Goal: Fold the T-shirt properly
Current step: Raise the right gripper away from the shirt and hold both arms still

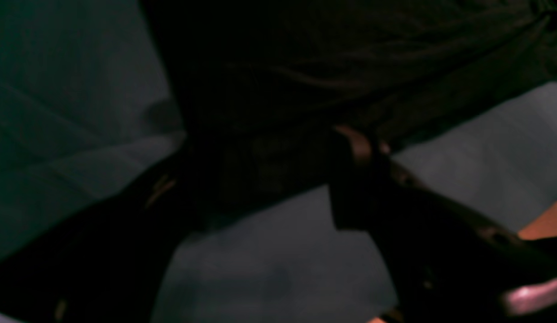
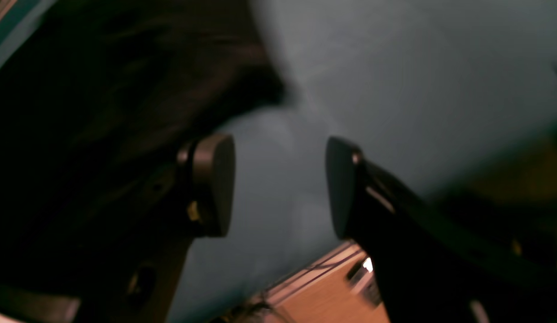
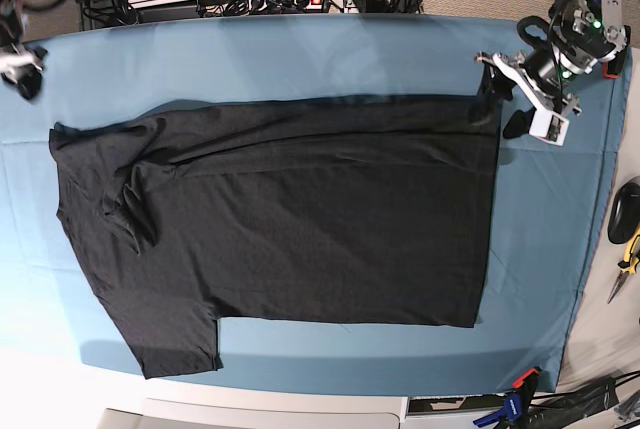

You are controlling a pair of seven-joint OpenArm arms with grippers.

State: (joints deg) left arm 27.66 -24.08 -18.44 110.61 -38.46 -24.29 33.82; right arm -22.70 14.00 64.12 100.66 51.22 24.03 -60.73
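- The black T-shirt (image 3: pixel 290 219) lies spread flat on the blue table cloth (image 3: pixel 300 59) covering the counter, plain side up, one sleeve bunched at the base view's left.
- The left hand (image 3: pixel 510 99) sits at the shirt's top corner on the base view's right. Its fingers (image 1: pixel 359 148) stand wide apart, with a dark fold of the shirt (image 1: pixel 269 170) lying between them; whether they touch it cannot be told from the dim, blurred wrist view.
- The right hand (image 2: pixel 280 184) is open, its pads (image 2: pixel 215 184) apart with only blue cloth between them. Black shirt fabric (image 2: pixel 103 112) lies just beside one pad.
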